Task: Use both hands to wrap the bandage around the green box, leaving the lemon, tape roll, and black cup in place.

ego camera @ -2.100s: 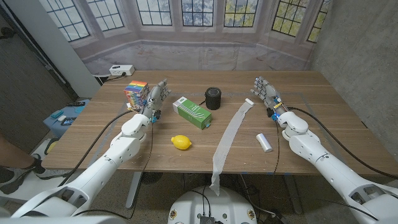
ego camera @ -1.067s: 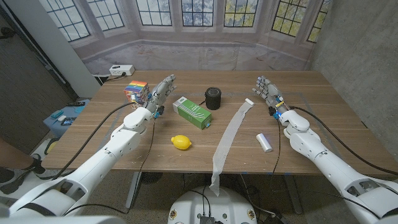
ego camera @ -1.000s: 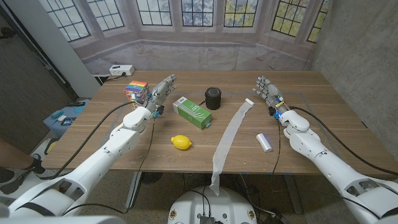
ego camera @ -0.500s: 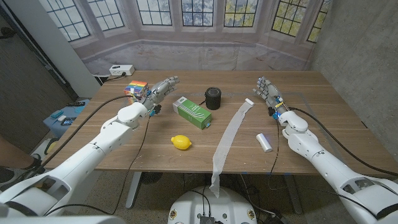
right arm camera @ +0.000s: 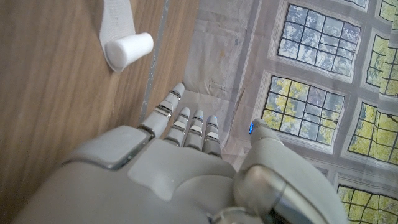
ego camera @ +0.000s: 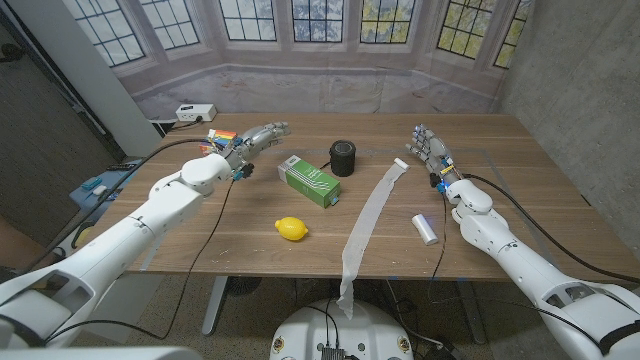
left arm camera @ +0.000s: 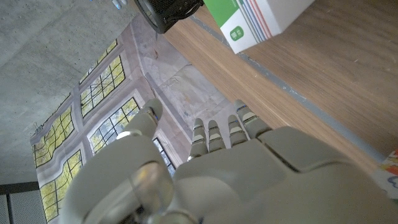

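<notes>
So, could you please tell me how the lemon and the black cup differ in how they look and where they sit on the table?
The lemon is yellow and rounded, lying on its side; the black cup is dark and cylindrical, standing upright. The lemon sits towards the table's near edge, well apart from the green box; the black cup stands farther back, close beside that box's far end. Both rest on the wooden table, and no hand touches either.

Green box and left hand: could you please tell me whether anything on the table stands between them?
Nothing visible does. The left hand hovers open beside the green box, with only bare wood between them. The black cup stands on the box's other side.
</notes>
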`<state>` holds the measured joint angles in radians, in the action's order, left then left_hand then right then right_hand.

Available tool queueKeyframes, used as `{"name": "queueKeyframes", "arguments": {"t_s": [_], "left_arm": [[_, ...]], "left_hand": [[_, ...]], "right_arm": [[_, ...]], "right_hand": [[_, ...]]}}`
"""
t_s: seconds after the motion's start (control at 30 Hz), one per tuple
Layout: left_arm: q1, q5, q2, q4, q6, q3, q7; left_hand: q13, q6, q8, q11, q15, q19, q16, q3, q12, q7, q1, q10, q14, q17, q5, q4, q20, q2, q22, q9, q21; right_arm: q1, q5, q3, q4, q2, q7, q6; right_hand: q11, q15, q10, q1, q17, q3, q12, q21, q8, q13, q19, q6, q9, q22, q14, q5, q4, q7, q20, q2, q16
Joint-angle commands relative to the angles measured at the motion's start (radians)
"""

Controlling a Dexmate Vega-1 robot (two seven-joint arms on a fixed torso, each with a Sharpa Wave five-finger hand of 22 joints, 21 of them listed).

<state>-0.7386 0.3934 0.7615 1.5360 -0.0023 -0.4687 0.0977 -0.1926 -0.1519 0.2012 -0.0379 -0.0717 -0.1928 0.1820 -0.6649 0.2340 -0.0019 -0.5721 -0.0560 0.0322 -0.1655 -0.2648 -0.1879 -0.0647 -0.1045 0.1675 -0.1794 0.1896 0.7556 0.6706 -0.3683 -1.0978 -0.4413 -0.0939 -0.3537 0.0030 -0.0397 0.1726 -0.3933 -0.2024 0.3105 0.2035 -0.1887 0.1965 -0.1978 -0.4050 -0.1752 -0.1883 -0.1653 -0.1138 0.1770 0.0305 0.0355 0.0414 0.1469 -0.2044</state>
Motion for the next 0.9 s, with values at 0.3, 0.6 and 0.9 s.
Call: {"name": "queueKeyframes", "arguments": {"t_s": [0.3, 0.6, 0.9], "left_arm": [[0.137, -0.129, 0.112, 0.026, 0.054, -0.087, 0.205], [0.217, -0.198, 0.138, 0.001, 0.04, -0.134, 0.345], [0.26, -0.251, 0.155, -0.011, 0.029, -0.152, 0.419]], "left_hand": [[-0.01, 0.021, -0.003, -0.019, -0.018, 0.011, -0.006, -0.002, -0.007, -0.004, -0.076, 0.009, -0.02, -0.006, -0.013, -0.008, -0.015, 0.05, 0.002, -0.005, -0.005], [-0.02, 0.099, -0.018, -0.018, -0.024, 0.032, -0.01, 0.003, -0.021, -0.011, -0.152, 0.056, -0.068, -0.007, -0.013, -0.001, -0.016, 0.096, 0.003, -0.006, -0.006], [-0.025, 0.139, -0.018, -0.015, -0.023, 0.049, -0.012, 0.01, -0.027, -0.022, -0.189, 0.09, -0.101, -0.008, -0.009, 0.003, -0.02, 0.117, 0.004, -0.006, -0.007]], "right_arm": [[0.029, -0.003, 0.009, -0.04, -0.013, 0.033, 0.003], [0.044, -0.005, 0.011, -0.062, -0.021, 0.051, 0.013], [0.045, -0.006, 0.01, -0.061, -0.016, 0.057, 0.013]], "right_hand": [[0.004, -0.009, 0.006, -0.012, -0.003, 0.001, 0.0, -0.006, 0.002, -0.004, -0.005, -0.008, -0.003, -0.005, -0.008, 0.002, 0.012, -0.001, 0.007, 0.002, -0.01], [0.003, -0.01, 0.003, -0.011, -0.004, 0.001, -0.001, -0.005, 0.002, -0.004, -0.006, -0.008, -0.003, -0.005, -0.009, 0.001, 0.015, -0.001, 0.007, 0.003, -0.011], [0.006, -0.008, 0.002, -0.009, -0.005, 0.0, -0.002, -0.005, 0.001, -0.004, -0.005, -0.006, -0.003, -0.005, -0.009, 0.001, 0.017, -0.001, 0.008, 0.005, -0.012]]}}
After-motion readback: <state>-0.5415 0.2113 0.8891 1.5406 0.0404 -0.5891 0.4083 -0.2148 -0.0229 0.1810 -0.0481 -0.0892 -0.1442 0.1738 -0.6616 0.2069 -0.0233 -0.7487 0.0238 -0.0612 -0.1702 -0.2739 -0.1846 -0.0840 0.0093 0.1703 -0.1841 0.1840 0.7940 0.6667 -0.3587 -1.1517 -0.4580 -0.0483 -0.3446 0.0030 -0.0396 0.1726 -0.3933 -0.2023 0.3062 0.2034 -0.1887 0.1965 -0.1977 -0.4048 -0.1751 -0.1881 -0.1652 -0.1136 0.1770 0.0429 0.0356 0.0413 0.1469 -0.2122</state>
